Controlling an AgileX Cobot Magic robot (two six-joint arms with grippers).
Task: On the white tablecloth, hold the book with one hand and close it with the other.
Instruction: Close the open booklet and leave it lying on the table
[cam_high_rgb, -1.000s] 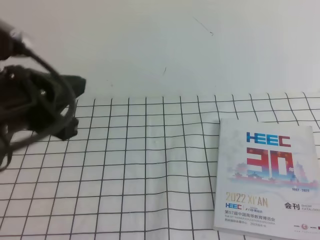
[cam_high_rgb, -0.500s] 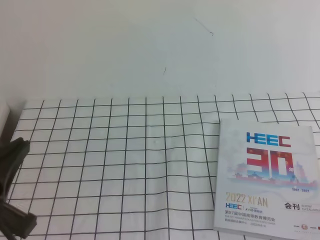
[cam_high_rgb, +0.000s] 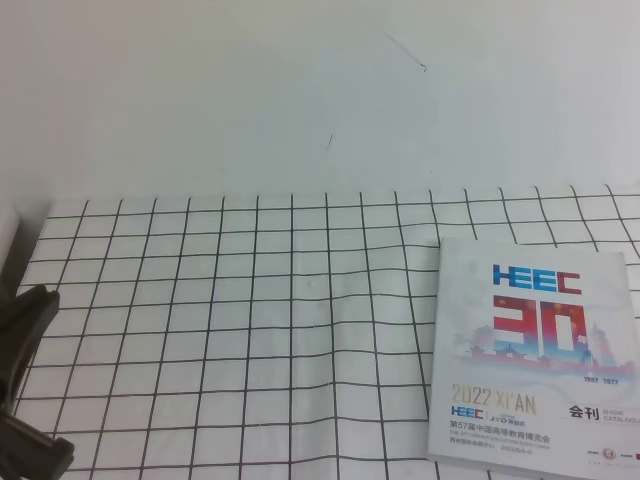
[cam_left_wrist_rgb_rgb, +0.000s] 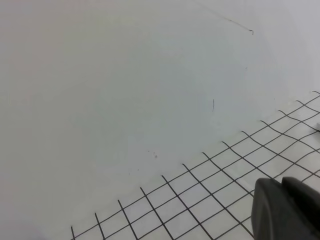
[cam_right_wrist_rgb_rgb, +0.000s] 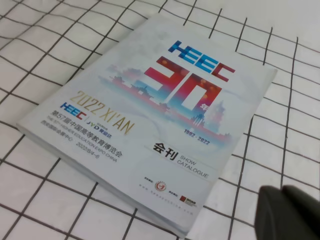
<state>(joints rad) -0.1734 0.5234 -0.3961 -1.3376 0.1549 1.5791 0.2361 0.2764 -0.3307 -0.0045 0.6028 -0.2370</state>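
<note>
While the book lies closed:
Book (cam_high_rgb: 535, 352): flat on the white tablecloth (cam_high_rgb: 250, 330), cover up, far right of the left gripper (cam_high_rgb: 25, 390).
Left gripper: jaw spread unclear.
Right gripper (cam_right_wrist_rgb_rgb: 290, 212): away from the book; spread unclear.

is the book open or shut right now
Shut. The book lies flat on the white tablecloth with its front cover up, no inside pages showing, and neither gripper touching it.

A thin softcover book (cam_high_rgb: 535, 350) with a white cover lies closed and flat, front cover up, printed with blue "HEEC", a red-blue "30" and gold "2022 XI'AN". It rests on the right part of a white tablecloth (cam_high_rgb: 250, 330) gridded with thin black lines, slightly wrinkled and far larger than the book.
</note>
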